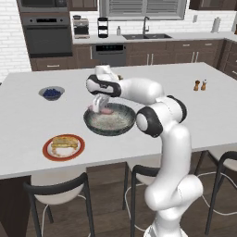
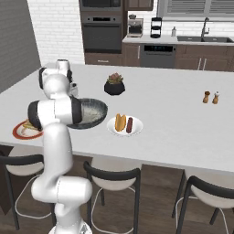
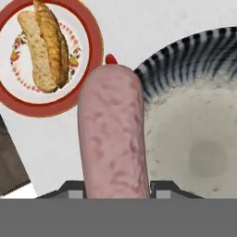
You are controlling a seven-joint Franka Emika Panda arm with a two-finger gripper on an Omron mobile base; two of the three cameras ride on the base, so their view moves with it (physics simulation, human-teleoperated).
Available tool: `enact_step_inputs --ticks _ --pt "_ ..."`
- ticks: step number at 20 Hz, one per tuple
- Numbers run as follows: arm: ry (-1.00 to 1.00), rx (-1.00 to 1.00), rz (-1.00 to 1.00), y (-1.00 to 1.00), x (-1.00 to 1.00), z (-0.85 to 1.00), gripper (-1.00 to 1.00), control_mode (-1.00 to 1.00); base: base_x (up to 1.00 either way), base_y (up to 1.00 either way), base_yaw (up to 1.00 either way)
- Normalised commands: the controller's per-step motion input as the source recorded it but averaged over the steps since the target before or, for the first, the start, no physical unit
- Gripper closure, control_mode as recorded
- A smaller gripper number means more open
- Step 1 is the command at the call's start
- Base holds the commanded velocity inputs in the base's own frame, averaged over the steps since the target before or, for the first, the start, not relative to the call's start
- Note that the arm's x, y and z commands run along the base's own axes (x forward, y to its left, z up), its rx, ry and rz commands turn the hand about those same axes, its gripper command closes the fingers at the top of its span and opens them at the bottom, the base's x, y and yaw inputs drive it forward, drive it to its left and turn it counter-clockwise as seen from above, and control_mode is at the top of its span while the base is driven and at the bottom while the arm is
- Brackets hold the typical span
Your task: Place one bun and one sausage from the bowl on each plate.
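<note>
Gripper [image 3: 115,194] clenched on pink sausage [image 3: 113,139], long axis running straight out from the fingers, above the bowl [image 3: 194,83] rim. Red-rimmed plate [image 3: 90,60] with bun [image 3: 44,46] lies just beyond the sausage tip, off to one side; next move likely carries it there.

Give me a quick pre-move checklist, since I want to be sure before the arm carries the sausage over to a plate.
1. Grip: the gripper is shut on the sausage, which sits between the fingertips: ok.
2. Sausage clear of the bowl: it looks lifted over the rim, but the height is hard to judge: cannot tell.
3. Red plate still needs a sausage: it holds a bun alone: ok.
4. White plate already complete, with bun and sausage: ok.
5. Path to the red plate: bare counter between bowl and plate: ok.
</note>
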Motion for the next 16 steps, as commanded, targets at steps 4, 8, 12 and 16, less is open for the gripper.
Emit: enact_step_inputs --ticks 4,8,12,16 --pt "-0.16 -0.01 0.03 0.86 -0.7 0.02 1.0 -1.0 0.0 0.0 0.0" --pt "-0.28 0.0 0.0 0.94 -0.79 0.03 1.0 -1.0 0.0 0.0 0.0" --pt "-0.31 0.0 0.01 1.0 -0.67 0.0 1.0 -1.0 0.0 0.0 0.0" --pt "-0.28 0.0 0.05 1.0 -0.49 -0.21 1.0 -1.0 0.0 0.0 0.0"
